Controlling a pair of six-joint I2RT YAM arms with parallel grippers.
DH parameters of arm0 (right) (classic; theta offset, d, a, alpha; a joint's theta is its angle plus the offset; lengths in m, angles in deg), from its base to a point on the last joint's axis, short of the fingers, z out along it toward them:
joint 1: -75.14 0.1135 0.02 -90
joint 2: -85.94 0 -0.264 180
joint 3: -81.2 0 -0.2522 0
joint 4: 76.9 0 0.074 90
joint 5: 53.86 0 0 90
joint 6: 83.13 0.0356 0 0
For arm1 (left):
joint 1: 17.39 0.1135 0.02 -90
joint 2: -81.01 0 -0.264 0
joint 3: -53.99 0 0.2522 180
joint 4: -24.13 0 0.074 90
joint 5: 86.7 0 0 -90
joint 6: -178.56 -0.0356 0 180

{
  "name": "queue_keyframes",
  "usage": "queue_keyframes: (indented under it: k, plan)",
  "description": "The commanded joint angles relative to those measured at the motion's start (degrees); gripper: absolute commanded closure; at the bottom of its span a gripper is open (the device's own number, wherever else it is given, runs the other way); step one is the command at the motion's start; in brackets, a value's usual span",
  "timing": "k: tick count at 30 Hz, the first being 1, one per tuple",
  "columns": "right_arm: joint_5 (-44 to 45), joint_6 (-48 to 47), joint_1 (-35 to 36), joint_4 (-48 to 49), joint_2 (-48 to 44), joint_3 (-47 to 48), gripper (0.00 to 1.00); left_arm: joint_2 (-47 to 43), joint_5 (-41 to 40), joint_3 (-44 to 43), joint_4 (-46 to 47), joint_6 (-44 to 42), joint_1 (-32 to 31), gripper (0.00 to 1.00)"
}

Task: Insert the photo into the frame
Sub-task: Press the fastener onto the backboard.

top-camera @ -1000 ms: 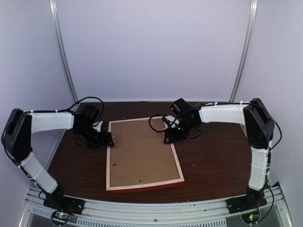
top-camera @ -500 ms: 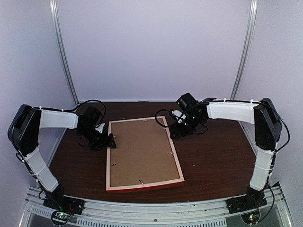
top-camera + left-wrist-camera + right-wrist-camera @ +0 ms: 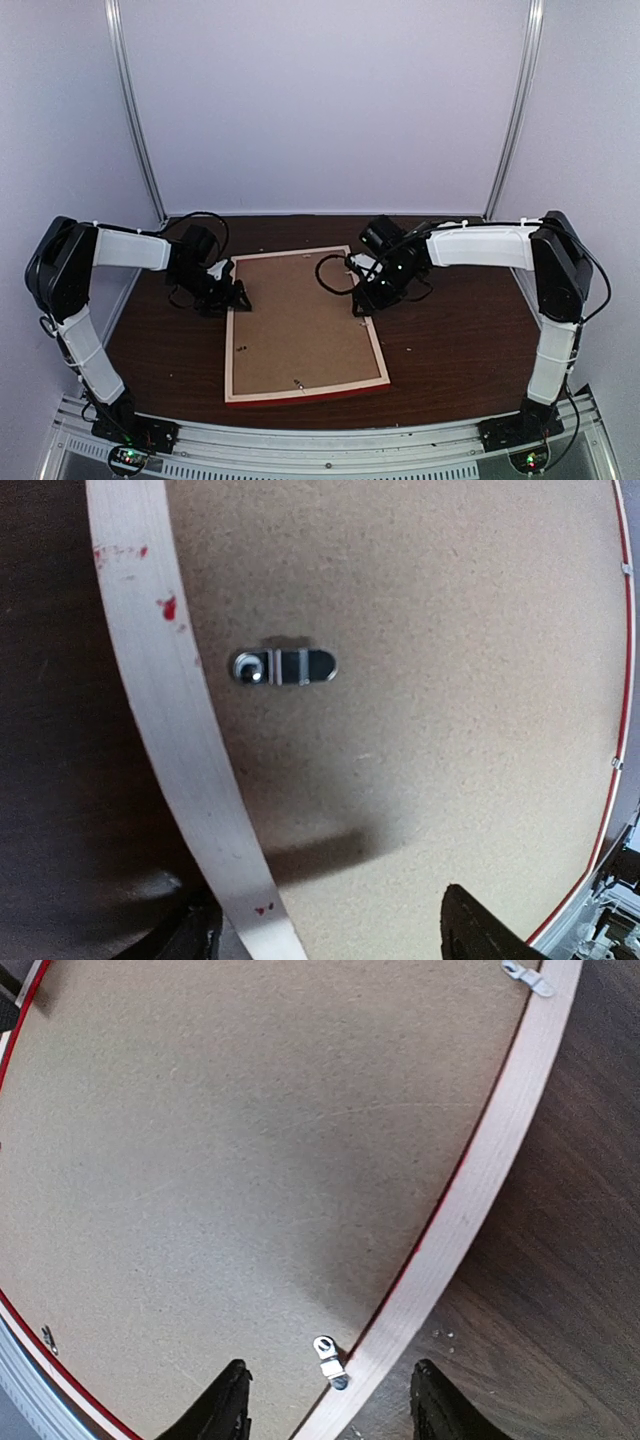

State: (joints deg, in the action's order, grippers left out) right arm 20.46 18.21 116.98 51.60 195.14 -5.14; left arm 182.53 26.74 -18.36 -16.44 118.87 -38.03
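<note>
The frame [image 3: 229,350] lies face down on the dark table, pale wood rails up, with a red edge along its near side. A brown backing board [image 3: 300,315] fills it, and the photo is hidden. My left gripper [image 3: 232,296] is open and low over the left rail [image 3: 150,660], one finger on each side of it [image 3: 335,942]. A metal turn clip [image 3: 284,667] lies on the board [image 3: 430,680] ahead. My right gripper [image 3: 362,300] is open too [image 3: 330,1402], straddling the right rail [image 3: 480,1180] with a small clip [image 3: 330,1360] between its fingers.
Bare dark table [image 3: 450,340] lies on both sides of the frame. A second clip [image 3: 527,978] sits further along the right rail. Black cables loop off both wrists. White walls close the back and sides, and a metal rail [image 3: 330,445] runs along the near edge.
My right gripper swung out to the back right, then came down again over the frame's right rail. My left gripper shifted right onto the left rail and its jaws narrowed a little.
</note>
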Motion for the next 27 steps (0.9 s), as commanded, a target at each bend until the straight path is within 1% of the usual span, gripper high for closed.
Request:
queue_keyframes:
  k: [1, 12, 21, 27]
  plan:
    - [-0.3, 0.6, 1.5, 1.0, 1.2, -1.5, 0.46, 2.6, 4.7, -0.7, 3.2, -0.5, 0.3, 0.25]
    - [-0.2, 2.1, 2.5, 2.3, 1.5, -4.8, 0.49, 3.2, 5.4, -1.0, 3.6, -0.6, 0.3, 0.27]
    - [-1.2, 3.3, 4.4, 3.2, 1.9, -6.4, 0.5, 2.9, 4.8, -1.1, 3.7, -0.4, 0.2, 0.27]
    - [-0.8, 4.8, 5.6, 3.1, 0.4, -7.2, 0.5, 1.9, 3.3, -0.8, 3.1, -0.6, 0.2, 0.27]
